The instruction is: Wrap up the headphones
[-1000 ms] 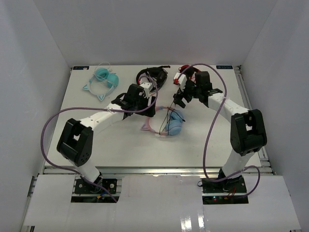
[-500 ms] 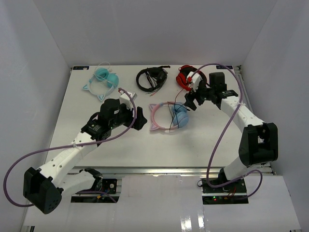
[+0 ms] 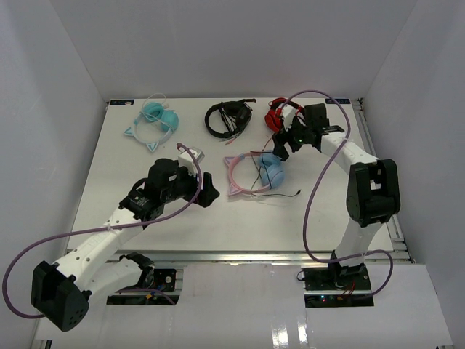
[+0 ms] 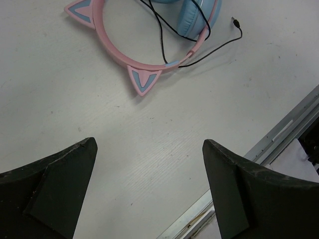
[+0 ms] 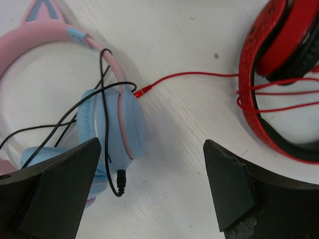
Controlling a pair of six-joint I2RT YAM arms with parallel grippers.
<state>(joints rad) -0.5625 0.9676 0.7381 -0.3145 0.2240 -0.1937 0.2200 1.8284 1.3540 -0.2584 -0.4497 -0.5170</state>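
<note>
Teal headphones (image 3: 155,120), black headphones (image 3: 227,118) and red headphones (image 3: 275,115) lie along the white table's (image 3: 116,163) far edge.

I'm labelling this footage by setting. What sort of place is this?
Probably a robot lab test cell: white walls box in a table, with a left arm and right arm bolted at its edge.

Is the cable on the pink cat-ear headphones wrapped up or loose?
Loose. The black cable straggles in open loops over the headphones, crossing an ear cup, and its plug lies free on the table.
</note>
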